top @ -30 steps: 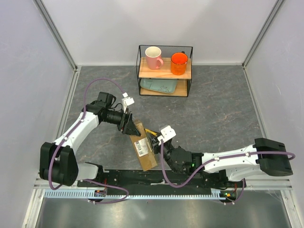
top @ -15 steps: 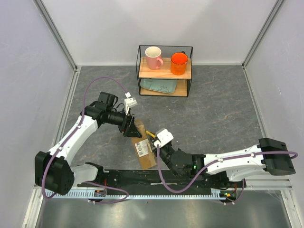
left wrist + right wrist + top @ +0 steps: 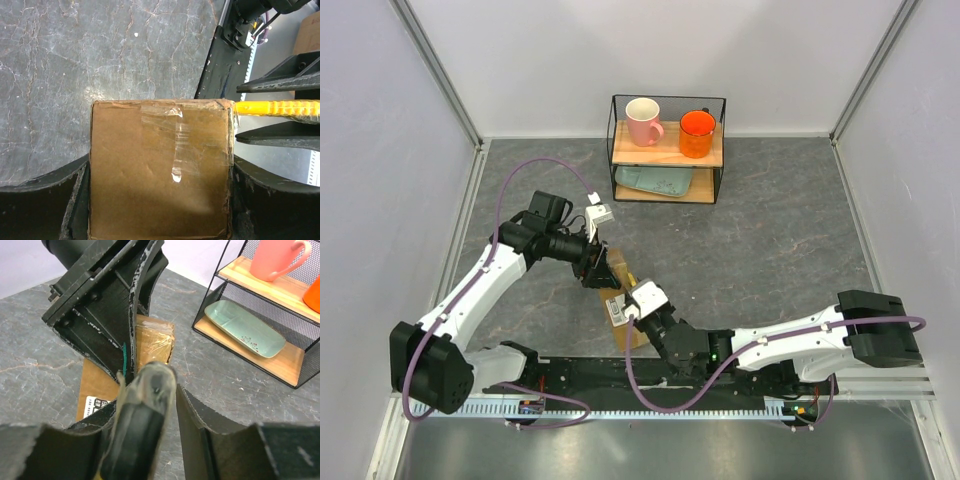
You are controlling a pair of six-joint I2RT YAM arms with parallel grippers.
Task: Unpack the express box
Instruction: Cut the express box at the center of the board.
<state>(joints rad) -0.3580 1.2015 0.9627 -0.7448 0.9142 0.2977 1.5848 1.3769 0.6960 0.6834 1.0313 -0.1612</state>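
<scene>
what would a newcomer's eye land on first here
The brown express box is held up over the table's near middle, with its far end clamped in the left gripper. Next comes the yellow utility knife, which sits between the fingers of the right gripper, right at the box's taped edge. At the back, a wire shelf bears a pink mug and an orange mug.

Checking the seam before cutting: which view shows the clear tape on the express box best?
Left wrist: the express box fills the lower middle of the frame, with the clear tape sharp across its end. Top external shows it half hidden, tape indistinct; right wrist catches only a glossy taped patch at one end.
</scene>
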